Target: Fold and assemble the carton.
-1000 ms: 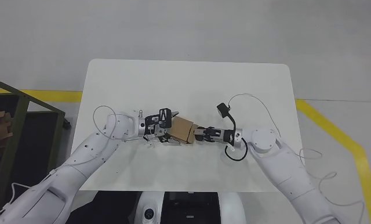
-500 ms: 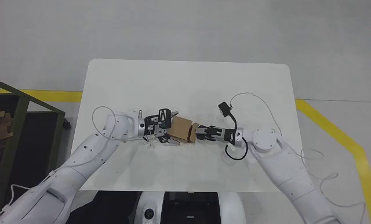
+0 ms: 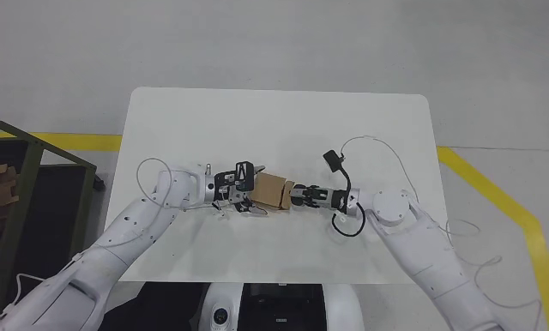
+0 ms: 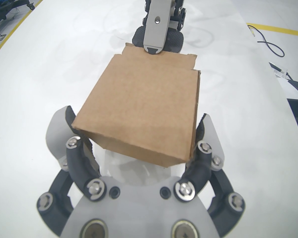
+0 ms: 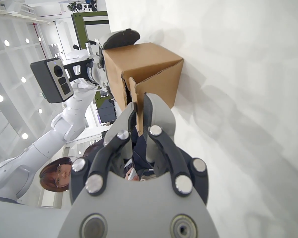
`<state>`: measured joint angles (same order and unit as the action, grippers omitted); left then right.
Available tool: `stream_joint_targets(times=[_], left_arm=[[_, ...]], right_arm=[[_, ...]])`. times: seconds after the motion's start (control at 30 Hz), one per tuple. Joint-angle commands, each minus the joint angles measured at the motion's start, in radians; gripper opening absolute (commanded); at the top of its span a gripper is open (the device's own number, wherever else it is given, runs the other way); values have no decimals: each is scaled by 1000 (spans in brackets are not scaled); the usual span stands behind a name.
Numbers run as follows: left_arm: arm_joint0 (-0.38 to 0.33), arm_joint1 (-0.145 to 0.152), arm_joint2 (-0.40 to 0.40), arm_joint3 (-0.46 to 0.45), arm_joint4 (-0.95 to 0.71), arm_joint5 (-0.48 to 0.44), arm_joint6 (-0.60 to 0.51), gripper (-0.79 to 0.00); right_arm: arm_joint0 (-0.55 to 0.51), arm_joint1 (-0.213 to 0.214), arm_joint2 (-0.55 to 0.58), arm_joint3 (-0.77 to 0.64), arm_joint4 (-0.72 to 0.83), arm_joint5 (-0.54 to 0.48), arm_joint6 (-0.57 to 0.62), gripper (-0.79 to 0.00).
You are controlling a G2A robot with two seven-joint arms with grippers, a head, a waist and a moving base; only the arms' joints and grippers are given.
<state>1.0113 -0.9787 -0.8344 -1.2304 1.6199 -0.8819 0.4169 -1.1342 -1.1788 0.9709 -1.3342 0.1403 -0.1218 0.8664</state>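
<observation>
The right gripper (image 5: 139,105) pinches between its jaws a flap (image 5: 135,90) of the brown carton (image 5: 149,60), standing at its twelve o'clock on the white tabletop (image 5: 238,50).

A: Does the left wrist view show the whole brown cardboard carton (image 4: 144,105)?
B: No. Its underside and far end are hidden, and one finger of the right gripper (image 4: 154,49) is partly behind the flap (image 4: 129,50).
A: And the right wrist view?
B: The carton covers part of the left gripper (image 5: 101,58), and the flap's edge is lost between the jaws.
</observation>
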Motion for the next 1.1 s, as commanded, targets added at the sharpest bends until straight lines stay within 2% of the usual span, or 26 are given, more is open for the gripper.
stream_joint_targets(times=[0.0,0.7,0.8,0.83,0.9,0.93,1.07], left_arm=[[0,0,-1,0,2,-1,2,0],[10,0,-9,-7,14,-4,17,0],[9,0,-9,-6,15,-7,16,0],[9,0,-9,-4,14,-7,16,0],[9,-1,-9,0,13,-6,17,0],[8,-1,-9,2,12,-7,17,0],[6,-2,-11,13,10,-5,15,0]], right_arm=[[-1,0,-1,-7,-4,4,0,-757],[28,-11,-33,-38,-26,36,-6,-763],[32,-12,-36,-36,-25,34,-6,-717],[32,-12,-36,-35,-25,34,-6,-680],[30,-12,-32,-36,-22,30,-6,-557],[28,-11,-30,-37,-20,28,-6,-526],[6,-4,-5,-54,-14,14,-1,-523]])
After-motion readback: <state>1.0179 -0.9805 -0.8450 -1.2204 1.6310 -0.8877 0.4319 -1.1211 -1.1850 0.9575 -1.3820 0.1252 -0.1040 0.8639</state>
